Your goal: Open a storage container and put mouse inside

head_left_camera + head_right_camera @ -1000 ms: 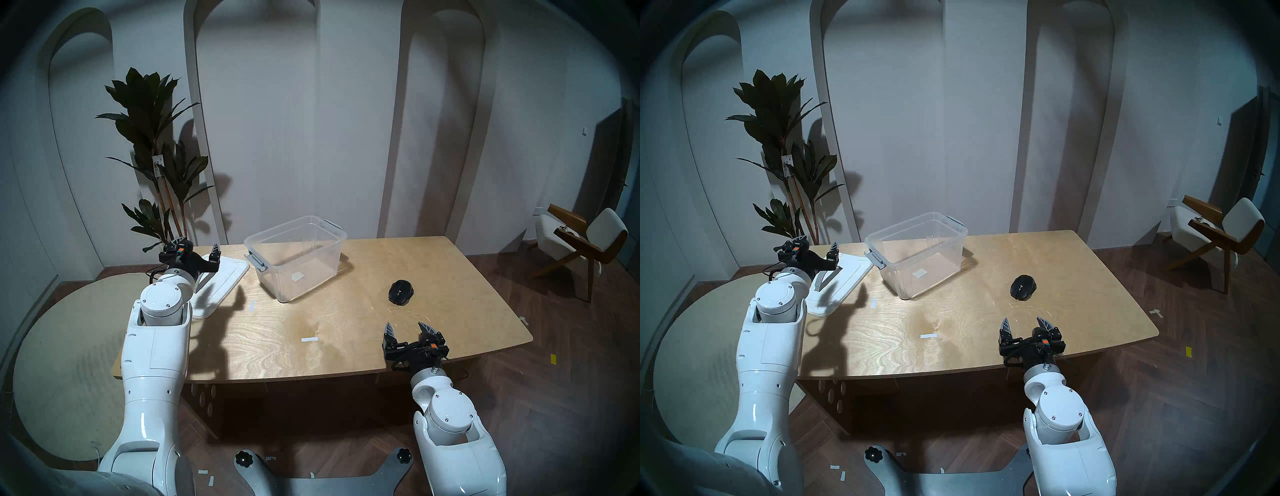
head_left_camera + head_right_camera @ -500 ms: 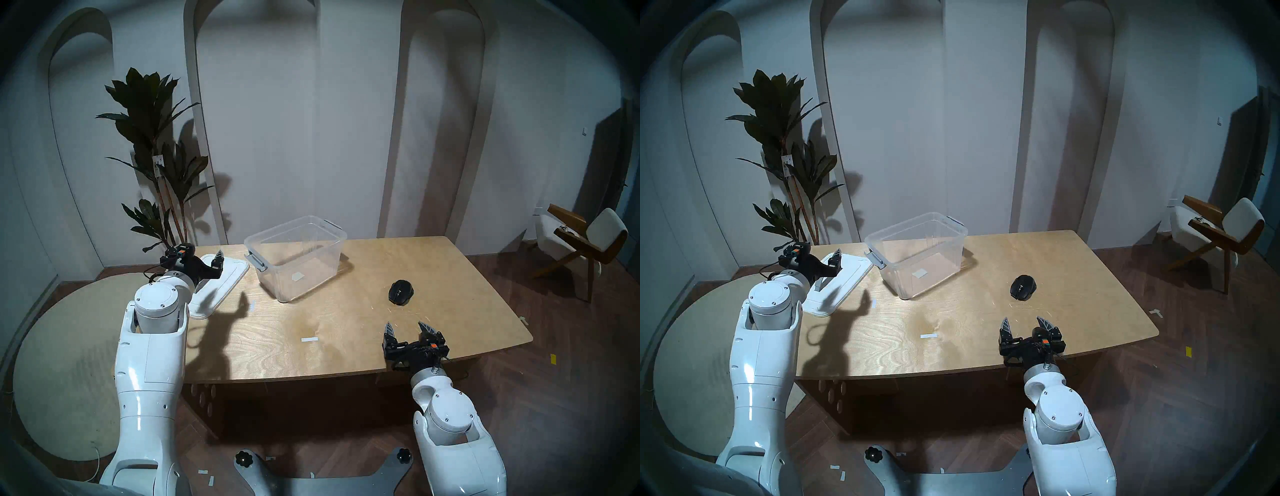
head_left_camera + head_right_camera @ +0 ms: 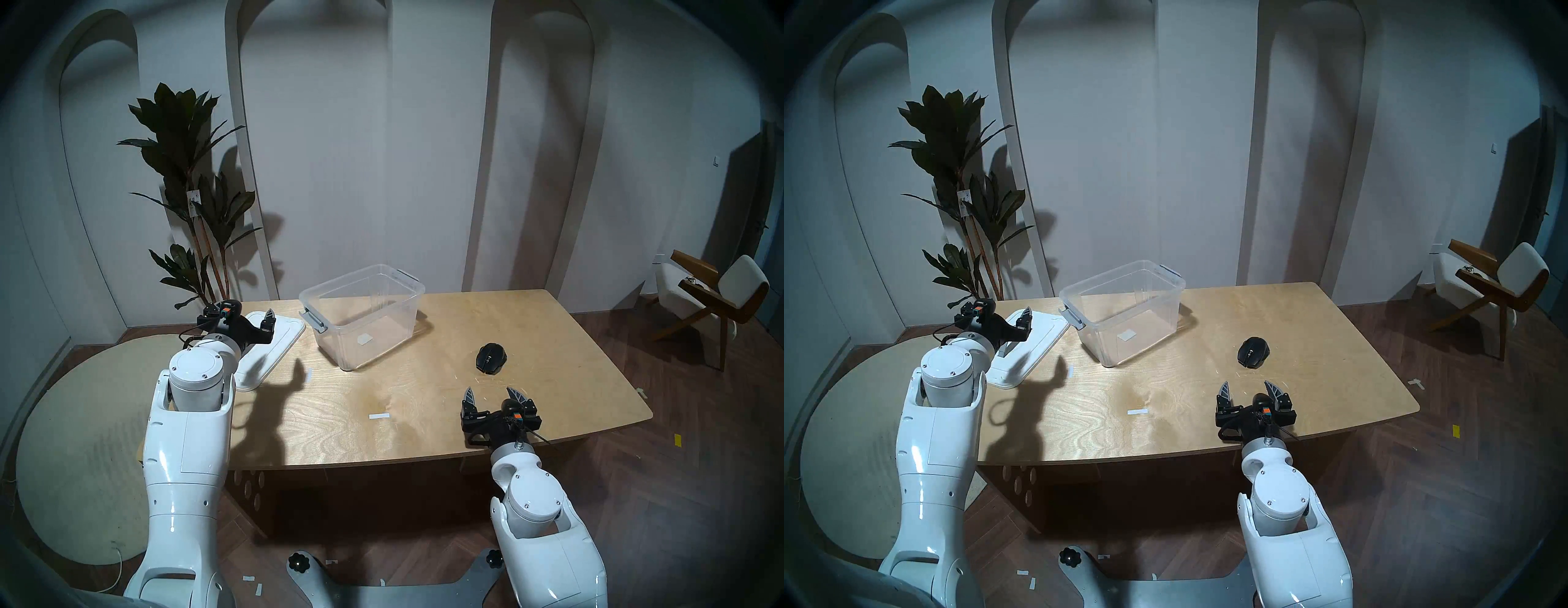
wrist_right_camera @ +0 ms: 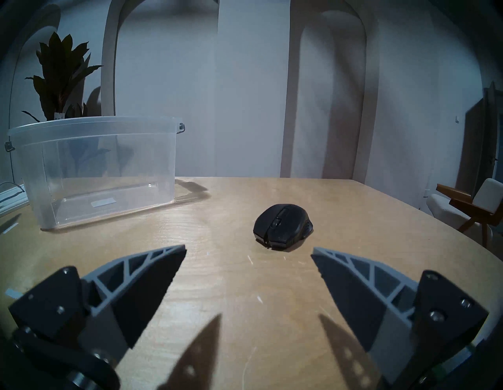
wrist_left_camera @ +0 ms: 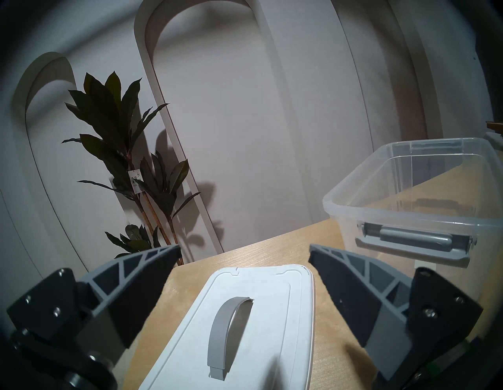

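Observation:
The storage container (image 3: 360, 271) is a clear bin with grey latches, standing open at the table's back middle; it also shows in the right wrist view (image 4: 95, 168) and the left wrist view (image 5: 408, 218). It looks empty. Its white lid (image 3: 284, 339) with a grey arched handle (image 5: 228, 326) lies flat on the table left of the bin. My left gripper (image 3: 244, 312) is open and empty, well above the lid's near end. The black mouse (image 3: 491, 358) lies on the table right of the bin. My right gripper (image 3: 490, 390) is open and empty, a short way in front of the mouse (image 4: 281, 226).
A potted plant (image 3: 191, 170) stands behind the table's left back corner. A chair (image 3: 712, 297) stands on the floor at the right. Small white tape strips (image 3: 379, 415) lie on the wooden table (image 3: 551, 331). My right wrist is at the table's front edge.
My right gripper has moved forward and a little left, closer to the mouse. My left gripper has shifted slightly over the lid and stays open. Bin, lid and mouse have not moved.

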You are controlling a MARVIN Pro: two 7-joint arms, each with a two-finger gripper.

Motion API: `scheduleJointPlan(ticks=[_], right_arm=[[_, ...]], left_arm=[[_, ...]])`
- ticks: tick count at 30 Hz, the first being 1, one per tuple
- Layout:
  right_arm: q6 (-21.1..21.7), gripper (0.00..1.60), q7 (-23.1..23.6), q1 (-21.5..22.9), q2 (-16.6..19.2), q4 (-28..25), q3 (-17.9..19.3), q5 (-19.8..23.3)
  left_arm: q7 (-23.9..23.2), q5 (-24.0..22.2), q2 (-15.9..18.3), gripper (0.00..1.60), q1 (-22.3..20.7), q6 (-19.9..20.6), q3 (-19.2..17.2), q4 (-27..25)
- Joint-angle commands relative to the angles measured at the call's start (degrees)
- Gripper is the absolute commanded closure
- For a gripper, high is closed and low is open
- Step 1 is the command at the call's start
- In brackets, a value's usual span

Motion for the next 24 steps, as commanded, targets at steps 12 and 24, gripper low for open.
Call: scheduleJointPlan(ticks=[12, 24], right_arm=[[3.98, 0.00, -15.83, 13.73, -1.35, 9.22, -4.41, 7.64], [4.98, 0.00, -26.27, 19.44, -1.98, 13.78, -9.31, 15.54]], left_arm=[[0.11, -0.35, 0.23, 0.00, -0.84, -0.47, -0.09, -1.36], [0.32, -0.57, 0.37, 0.00, -0.83, -0.45, 0.06, -1.27]])
